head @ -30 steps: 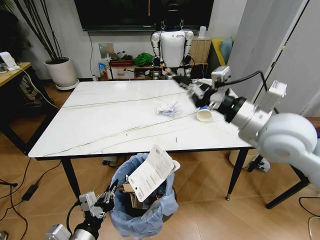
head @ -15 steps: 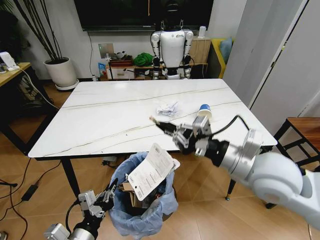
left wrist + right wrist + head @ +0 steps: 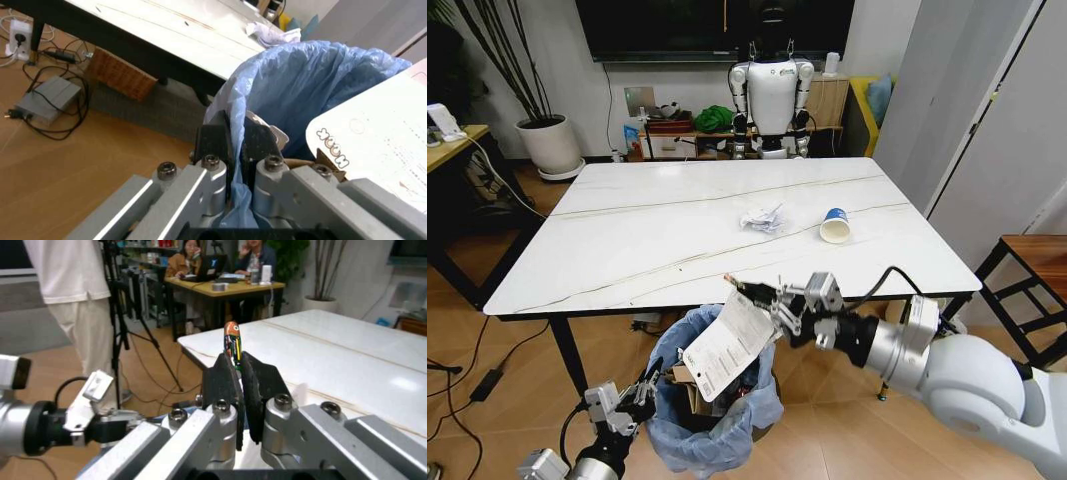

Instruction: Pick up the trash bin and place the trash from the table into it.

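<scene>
The trash bin, lined with a crinkled light-blue bag, stands on the floor just in front of the table. A white printed sheet and brown cardboard stick out of it. My left gripper is shut on the bag's rim. My right gripper hovers over the bin at the table's front edge, shut on a thin orange-and-dark scrap of trash held edge-on. A crumpled white paper and a blue-and-white paper cup lie on the table.
A white humanoid robot stands beyond the table's far edge, with a potted plant at the back left. A wooden desk is at the left and a dark stool at the right. Cables and a power brick lie on the floor.
My right arm swung from beside the cup at the table's right, across the front of the table, down to the front edge above the bin. The left gripper and bin stayed put.
</scene>
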`<state>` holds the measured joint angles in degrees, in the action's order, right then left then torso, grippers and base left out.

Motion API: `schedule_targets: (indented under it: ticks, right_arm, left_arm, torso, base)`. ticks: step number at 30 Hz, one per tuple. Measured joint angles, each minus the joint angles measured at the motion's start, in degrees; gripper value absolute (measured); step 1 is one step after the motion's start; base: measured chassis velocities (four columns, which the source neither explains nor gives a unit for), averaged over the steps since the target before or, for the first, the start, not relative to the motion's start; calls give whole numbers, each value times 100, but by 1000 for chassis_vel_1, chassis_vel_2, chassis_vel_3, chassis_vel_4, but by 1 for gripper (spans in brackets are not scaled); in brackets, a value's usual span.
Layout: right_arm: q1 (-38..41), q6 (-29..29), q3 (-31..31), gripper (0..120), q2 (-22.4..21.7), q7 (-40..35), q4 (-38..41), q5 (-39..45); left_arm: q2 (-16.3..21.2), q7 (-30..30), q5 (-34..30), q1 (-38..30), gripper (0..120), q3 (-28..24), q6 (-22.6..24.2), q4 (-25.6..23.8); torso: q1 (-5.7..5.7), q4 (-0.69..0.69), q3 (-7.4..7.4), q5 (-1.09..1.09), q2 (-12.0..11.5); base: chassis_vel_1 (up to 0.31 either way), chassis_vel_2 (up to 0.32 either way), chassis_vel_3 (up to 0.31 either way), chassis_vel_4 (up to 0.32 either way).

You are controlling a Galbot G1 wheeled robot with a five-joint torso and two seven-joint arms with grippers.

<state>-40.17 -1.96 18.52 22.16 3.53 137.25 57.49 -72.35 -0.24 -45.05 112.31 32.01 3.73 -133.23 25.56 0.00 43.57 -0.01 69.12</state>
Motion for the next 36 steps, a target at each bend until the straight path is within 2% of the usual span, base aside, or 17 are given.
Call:
schedule_targets:
  ticks: [9, 36]
  right_arm:
    - [-127, 155, 359, 0, 335, 572, -334, -334]
    - [-216, 327, 757, 0, 486, 963, -818, -962]
  left_arm:
    - [-56, -2, -1, -43, 0, 2, 8, 26]
    - [-60, -38, -129, -135, 0, 99, 30, 16]
  torso:
    - [0, 1, 0, 2, 0]
    - [0, 0, 0, 1, 0]
  base:
    - [0, 0, 0, 0]
    - [0, 0, 0, 0]
